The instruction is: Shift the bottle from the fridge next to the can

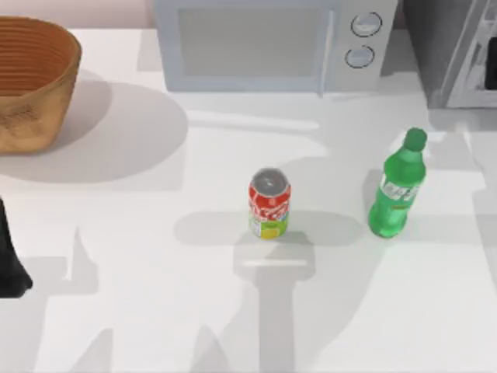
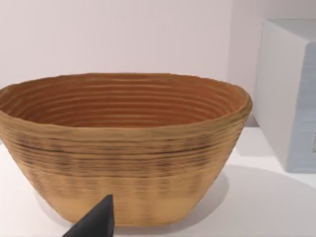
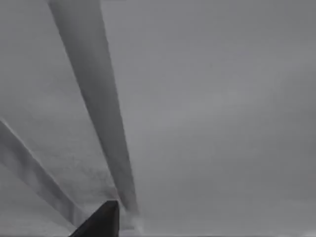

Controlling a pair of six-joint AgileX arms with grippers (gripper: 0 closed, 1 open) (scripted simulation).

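Already the bottle (image 1: 396, 189) stood upright on the table (image 1: 140, 256), at 3 o'clock from the can (image 1: 269, 203), apart, near the fridge (image 1: 454, 54). Light, smooth plastic, probably slippery; best gripped mid-body. Gripper fingers: cannot tell for either arm.

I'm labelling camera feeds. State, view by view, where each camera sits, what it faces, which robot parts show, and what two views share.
Top view: above the table, looking down on can, bottle, microwave, fridge; left arm at the left edge.
Left wrist view: on the left wrist, facing the wicker basket; a dark fingertip shows.
Right wrist view: on the right wrist, facing a grey surface; a dark fingertip shows.
Shared: top and left wrist views both show basket and microwave.
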